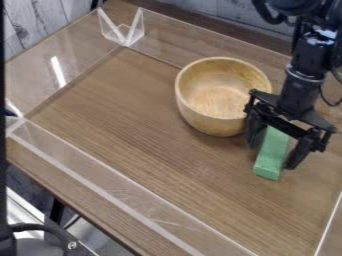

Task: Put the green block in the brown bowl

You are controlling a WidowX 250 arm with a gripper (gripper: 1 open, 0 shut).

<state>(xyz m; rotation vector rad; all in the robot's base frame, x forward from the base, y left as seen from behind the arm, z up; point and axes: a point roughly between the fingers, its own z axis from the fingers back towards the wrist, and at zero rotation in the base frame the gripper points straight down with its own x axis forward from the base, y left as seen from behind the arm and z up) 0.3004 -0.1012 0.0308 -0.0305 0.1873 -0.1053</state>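
- Clear acrylic wall is seen along the left and front edges of the wooden table; a small clear angled bracket is mounted at the far left corner.
- Centre-left of the table surface is seen bare wood grain.
- Brown bowl is placed upright right of centre, pale inside visible, nothing seen in it.
- Green block is laid flat on the table just beside the bowl's right rim, outside it, long axis running roughly away from the camera.
- Gripper is positioned over the far half of the block, pointed steeply down, fingers spread wide with one on each side of the block.
- Block is not clamped; contact between fingertips and block cannot be told.
- Black arm is seen rising to the top right corner.
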